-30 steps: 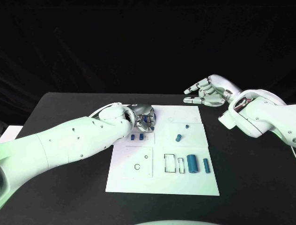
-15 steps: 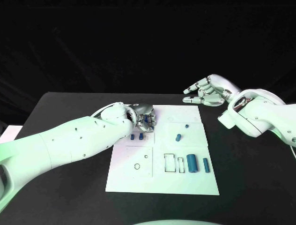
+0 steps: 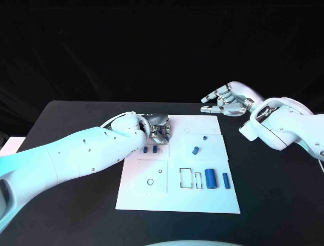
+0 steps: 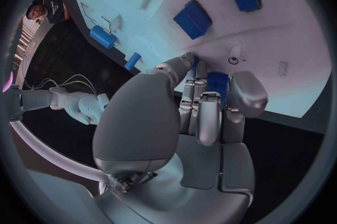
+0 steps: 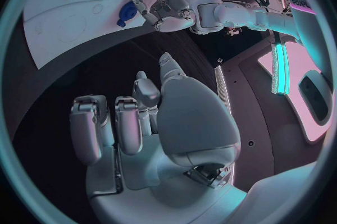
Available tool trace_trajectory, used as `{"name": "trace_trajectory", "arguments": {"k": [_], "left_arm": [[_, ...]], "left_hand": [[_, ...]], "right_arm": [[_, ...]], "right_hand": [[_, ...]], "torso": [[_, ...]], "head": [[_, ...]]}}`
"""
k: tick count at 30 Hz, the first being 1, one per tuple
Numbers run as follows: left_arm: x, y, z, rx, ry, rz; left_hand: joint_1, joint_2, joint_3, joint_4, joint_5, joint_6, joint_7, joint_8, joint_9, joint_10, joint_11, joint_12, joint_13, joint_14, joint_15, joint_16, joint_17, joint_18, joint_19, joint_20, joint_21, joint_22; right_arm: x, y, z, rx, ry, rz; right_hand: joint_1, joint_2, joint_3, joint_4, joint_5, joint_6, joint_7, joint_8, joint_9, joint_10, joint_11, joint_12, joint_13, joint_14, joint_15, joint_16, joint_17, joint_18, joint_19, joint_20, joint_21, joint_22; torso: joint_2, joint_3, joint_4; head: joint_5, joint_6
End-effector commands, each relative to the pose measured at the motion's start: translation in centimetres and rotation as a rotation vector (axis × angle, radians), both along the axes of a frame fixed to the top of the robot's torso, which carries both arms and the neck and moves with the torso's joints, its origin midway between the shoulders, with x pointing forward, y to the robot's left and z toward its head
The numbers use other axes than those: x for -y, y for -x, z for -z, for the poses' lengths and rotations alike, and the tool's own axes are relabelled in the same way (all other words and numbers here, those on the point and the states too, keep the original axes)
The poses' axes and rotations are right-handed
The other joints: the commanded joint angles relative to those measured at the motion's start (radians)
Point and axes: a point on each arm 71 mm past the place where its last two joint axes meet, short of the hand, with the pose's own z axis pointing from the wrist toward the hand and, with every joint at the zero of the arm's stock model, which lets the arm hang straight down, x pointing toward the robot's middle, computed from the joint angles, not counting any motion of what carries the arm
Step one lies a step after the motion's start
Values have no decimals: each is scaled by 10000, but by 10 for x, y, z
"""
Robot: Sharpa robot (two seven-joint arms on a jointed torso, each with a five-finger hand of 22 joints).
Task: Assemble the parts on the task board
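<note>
A: Task board lay mid-frame on the black table. Where was the left hand?

B: Over the board's upper left corner in the head view. Left wrist view had its fingers curled together around a small blue part, fingertips down at the board surface beside a small round hole.

A: Other parts?

B: Two small blue blocks side by side just below that hand. A short blue piece lay tilted centre-right, and a tiny blue peg sat just above it. Lower right, a thick blue cylinder and a thin blue bar lay parallel, next to two outlined rectangular slots.

A: Right hand?

B: Raised off the board beyond its upper right corner, fingers loosely spread, holding nothing.
</note>
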Motion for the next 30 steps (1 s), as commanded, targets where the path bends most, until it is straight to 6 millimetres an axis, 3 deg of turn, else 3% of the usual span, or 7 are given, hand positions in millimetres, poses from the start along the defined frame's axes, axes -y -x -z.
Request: {"name": "trace_trajectory", "arguments": {"k": [1, 8, 17, 30], "left_arm": [[2, 3, 6, -228, -302, 165], [3, 3, 4, 77, 27, 157], [-2, 5, -1, 291, 564, 25], [-33, 12, -27, 350, 1731, -622]], "left_hand": [[72, 172, 219, -125, 20, 206, -18, 20, 45, 208, -38, -84, 24, 613, -111, 67, 244, -170, 242, -106, 90, 98], [-183, 155, 782, -492, 12, 465, 14, -199, 31, 579, -24, -515, 2, 608, -101, 128, 260, -190, 213, -125, 171, 215], [-374, 80, 838, -586, 23, 497, 57, -320, 16, 632, 0, -718, -7, 598, -81, 127, 221, -171, 188, -114, 95, 157], [-535, 26, 809, -613, 43, 535, 75, -393, 11, 679, 14, -843, -3, 594, -64, 133, 208, -176, 190, -100, 116, 189]], "right_arm": [[-2, 1, 0, -28, 30, -174], [-2, 0, 0, -28, 28, -169], [-2, 0, 1, -32, 26, -158], [-1, -2, 2, -71, 31, -125]], "right_hand": [[-44, 74, -60, 7, 59, -61, 0, 33, 9, -76, -5, -13, -10, 828, 51, -45, 1829, 105, 504, 44, -44, 1633], [-44, 74, -60, 7, 59, -61, 0, 33, 9, -76, -5, -13, -10, 828, 51, -45, 1829, 105, 504, 44, -44, 1633], [-44, 74, -60, 7, 59, -61, 0, 33, 9, -76, -5, -13, -10, 828, 51, -45, 1829, 105, 504, 44, -44, 1633], [-44, 74, -60, 7, 59, -61, 0, 33, 9, -76, -5, -13, -10, 828, 51, -45, 1829, 105, 504, 44, -44, 1633]], "torso": [[2, 3, 4], [1, 2, 0], [-9, 2, 11], [-12, 7, 26]], "head": [[-5, 4], [-6, 13], [-17, 62], [28, 142]]}}
